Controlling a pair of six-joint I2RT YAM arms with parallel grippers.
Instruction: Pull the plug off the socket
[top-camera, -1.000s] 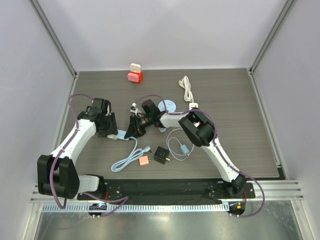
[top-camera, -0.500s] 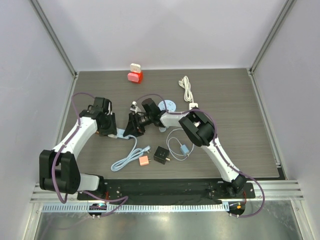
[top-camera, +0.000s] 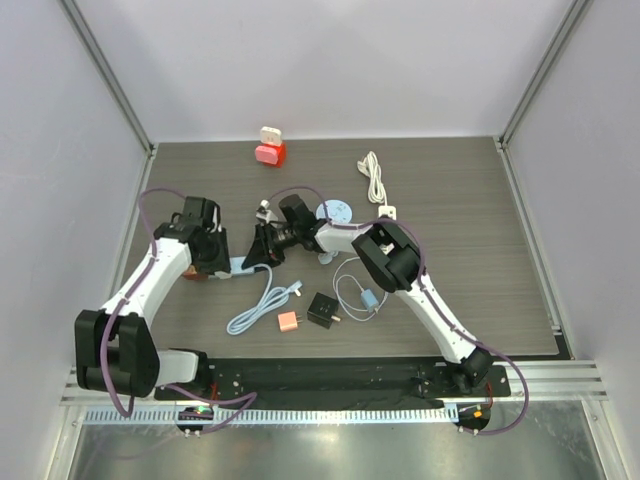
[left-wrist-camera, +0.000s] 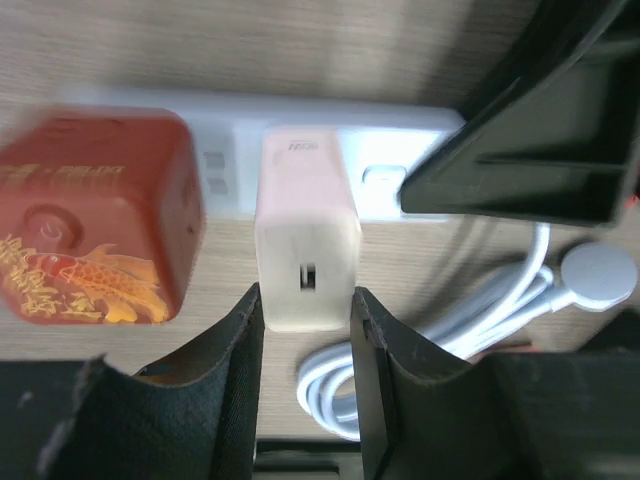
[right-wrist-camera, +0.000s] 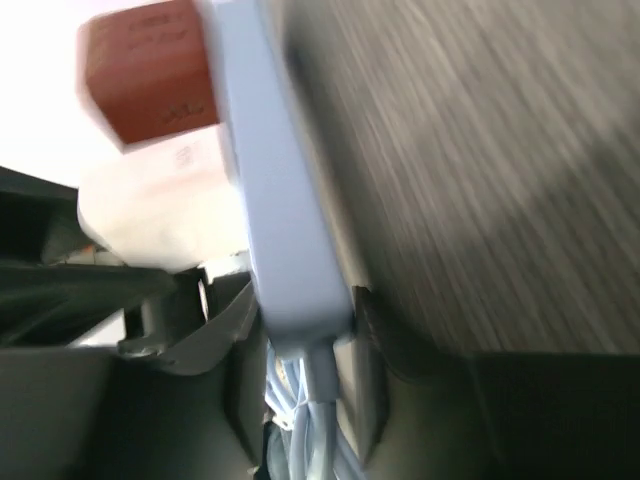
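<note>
two pairs of jaws at one white power strip (left-wrist-camera: 330, 115) lying on the bench (left-wrist-camera: 300, 40): my left jaws clamp the cream plug (left-wrist-camera: 305, 255), seated in the strip beside a red cube adapter (left-wrist-camera: 95, 235); my right jaws pinch the strip's cable end.

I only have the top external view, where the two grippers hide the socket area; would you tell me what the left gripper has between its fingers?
Observer: The left gripper straddles a pale plug, a pad against each side; the plug sits in the white power strip.
Operator: Thank you. Is anything beside that plug?
Observer: Yes, a red cube adapter with a fish print is seated right next to it, apart from the pads.
Operator: And what is the right gripper doing?
Observer: The right gripper clamps the strip's end where the cable leaves.
</note>
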